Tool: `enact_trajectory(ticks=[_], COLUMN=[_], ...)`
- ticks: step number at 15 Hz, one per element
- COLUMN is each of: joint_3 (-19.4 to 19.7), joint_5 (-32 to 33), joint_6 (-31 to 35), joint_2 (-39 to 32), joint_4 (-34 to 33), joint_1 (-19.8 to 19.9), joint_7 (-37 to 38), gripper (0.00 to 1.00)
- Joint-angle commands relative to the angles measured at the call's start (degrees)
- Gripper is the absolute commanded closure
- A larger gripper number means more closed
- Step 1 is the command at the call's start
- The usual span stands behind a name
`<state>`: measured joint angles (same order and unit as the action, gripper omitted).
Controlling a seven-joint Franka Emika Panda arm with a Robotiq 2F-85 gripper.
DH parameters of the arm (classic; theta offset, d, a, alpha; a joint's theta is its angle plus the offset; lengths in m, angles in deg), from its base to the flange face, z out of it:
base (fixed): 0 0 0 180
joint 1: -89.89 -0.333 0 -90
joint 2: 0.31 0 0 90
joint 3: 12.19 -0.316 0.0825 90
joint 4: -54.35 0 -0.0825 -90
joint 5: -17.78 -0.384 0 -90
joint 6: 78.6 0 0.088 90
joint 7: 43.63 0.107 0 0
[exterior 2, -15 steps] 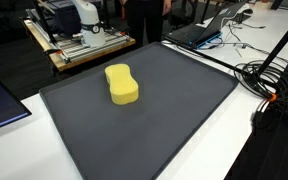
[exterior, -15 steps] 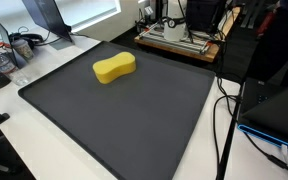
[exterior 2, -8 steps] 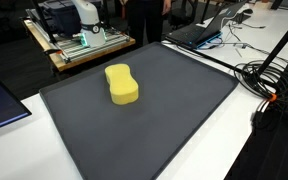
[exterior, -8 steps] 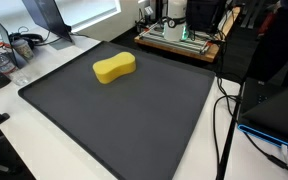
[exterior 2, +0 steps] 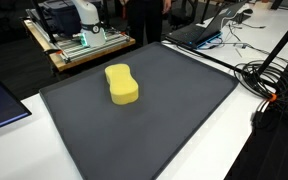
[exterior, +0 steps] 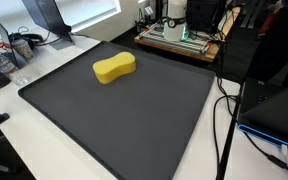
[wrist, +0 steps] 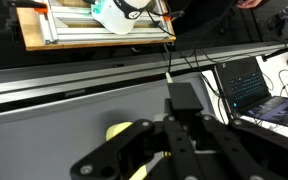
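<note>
In wrist view, find gripper point(wrist: 169, 160) closed, holding something thin, above mat point(wrist: 44, 140), with sponge point(wrist: 121, 130) peeking yellow from behind its links. In an exterior view, find sponge point(exterior: 114, 68) flat on mat point(exterior: 114, 120), toward far left corner, long axis slanting from near-left to far-right, roughly along far edge. In an exterior view, find sponge point(exterior 2: 122, 83) in far left part of mat point(exterior 2: 154, 120), long axis pointing away from camera, near end slightly rightward.
</note>
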<state>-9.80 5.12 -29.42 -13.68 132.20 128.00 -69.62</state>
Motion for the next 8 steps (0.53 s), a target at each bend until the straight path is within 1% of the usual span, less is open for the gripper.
enact_trajectory(ticks=[1, 2, 3, 4, 6, 8], joint_3=[4.96, 6.15, 7.00, 7.74, 9.01, 10.43], joint_5=[-6.80, -10.52, -12.15, -12.25, -10.38, -7.09], joint_6=[6.05, 8.00, 10.56, 13.87, 19.74, 26.02], joint_2=[3.57, 4.74, 5.96, 7.63, 10.66, 13.38], joint_4=[5.30, 7.30, 9.29, 11.52, 15.65, 19.95], joint_1=[-3.64, -4.17, -4.98, -6.00, -8.01, -10.24], joint_7=[-1.91, -1.23, -2.16, -4.07, -8.89, -14.01], gripper=[0.97, 0.97, 0.97, 0.97, 0.97, 0.97])
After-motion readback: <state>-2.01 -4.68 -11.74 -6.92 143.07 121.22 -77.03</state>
